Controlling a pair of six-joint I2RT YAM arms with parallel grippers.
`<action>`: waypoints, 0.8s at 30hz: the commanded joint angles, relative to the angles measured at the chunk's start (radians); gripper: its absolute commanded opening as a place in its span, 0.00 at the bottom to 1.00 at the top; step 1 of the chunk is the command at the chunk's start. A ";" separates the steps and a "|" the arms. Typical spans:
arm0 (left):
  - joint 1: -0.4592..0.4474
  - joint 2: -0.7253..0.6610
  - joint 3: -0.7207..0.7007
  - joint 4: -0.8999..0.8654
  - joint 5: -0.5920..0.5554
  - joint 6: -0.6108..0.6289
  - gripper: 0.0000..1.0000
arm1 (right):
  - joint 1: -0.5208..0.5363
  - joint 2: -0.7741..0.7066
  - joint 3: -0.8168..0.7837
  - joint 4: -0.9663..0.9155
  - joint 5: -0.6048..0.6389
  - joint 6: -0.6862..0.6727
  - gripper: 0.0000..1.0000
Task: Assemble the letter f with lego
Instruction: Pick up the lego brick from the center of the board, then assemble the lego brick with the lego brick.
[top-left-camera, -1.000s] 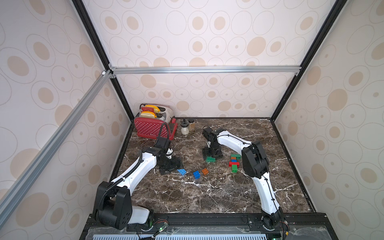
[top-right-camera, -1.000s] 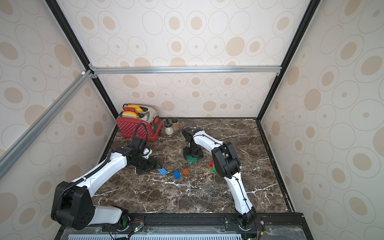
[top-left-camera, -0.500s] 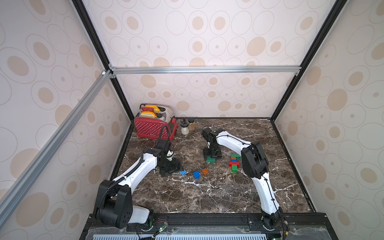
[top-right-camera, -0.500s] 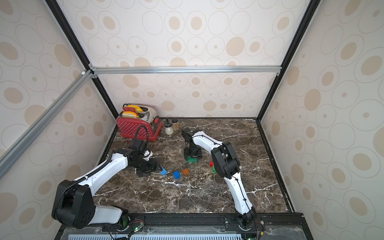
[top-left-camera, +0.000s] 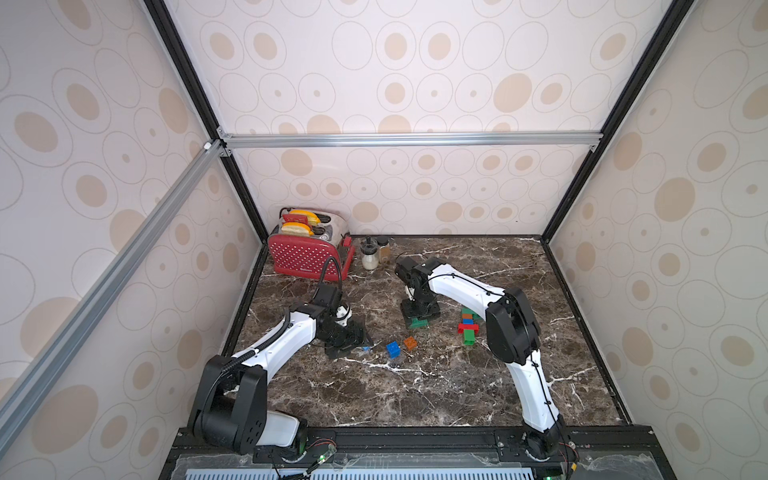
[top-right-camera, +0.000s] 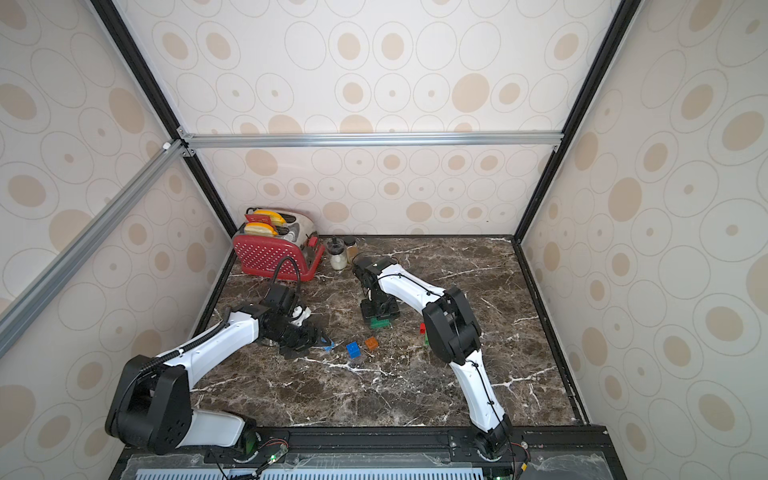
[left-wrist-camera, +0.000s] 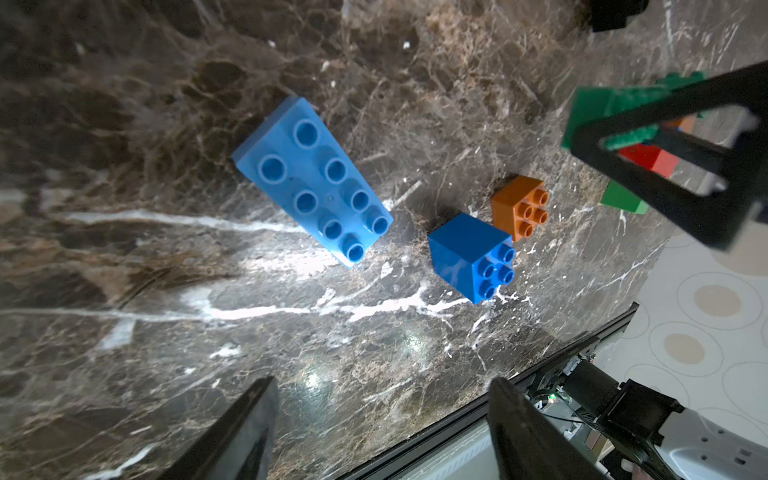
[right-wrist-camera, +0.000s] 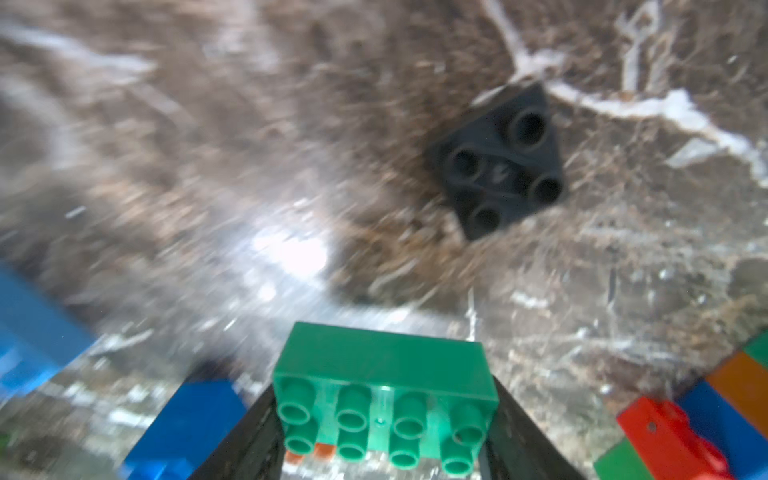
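**Right gripper** (top-left-camera: 419, 315): points down near the middle of the marble table (top-left-camera: 415, 395). In the right wrist view the jaws stand partly apart and press on the two short ends of a green oblong brick (right-wrist-camera: 386, 399), whose eight studs face the camera. It cannot be told whether this brick rests on the table or is just clear of it.

**Left gripper** (left-wrist-camera: 380, 399): sits low over the table, toward the left edge. The jaws are wide apart with nothing between them. A light blue oblong brick (left-wrist-camera: 311, 183) lies studs-up just ahead of the fingertips, apart from them.

**Loose bricks:** a dark blue square brick (top-left-camera: 393, 349) and an orange square brick (top-left-camera: 410, 343) lie just beside each other between the two grippers, toward the front edge, with their studs facing up. A black square brick (right-wrist-camera: 500, 166) lies studs-up on the table near the green one.

**Joined row** (top-left-camera: 468, 326): green, orange, blue, red and green bricks lie flat between the right gripper and the right edge, partly hidden by the right arm.

**Other items:** a red dotted toaster (top-left-camera: 305, 257) stands in the far left corner. Two small jars (top-left-camera: 368, 255) stand beside it along the far edge.
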 joint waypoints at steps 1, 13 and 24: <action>0.012 0.004 -0.028 0.074 0.005 -0.042 0.79 | 0.049 -0.093 -0.012 -0.057 -0.036 -0.039 0.63; 0.151 -0.230 -0.051 -0.103 -0.006 -0.076 0.81 | 0.203 -0.119 -0.053 -0.032 -0.077 -0.015 0.63; 0.166 -0.296 -0.070 -0.198 -0.062 -0.028 0.82 | 0.231 -0.080 -0.089 0.001 -0.073 0.009 0.63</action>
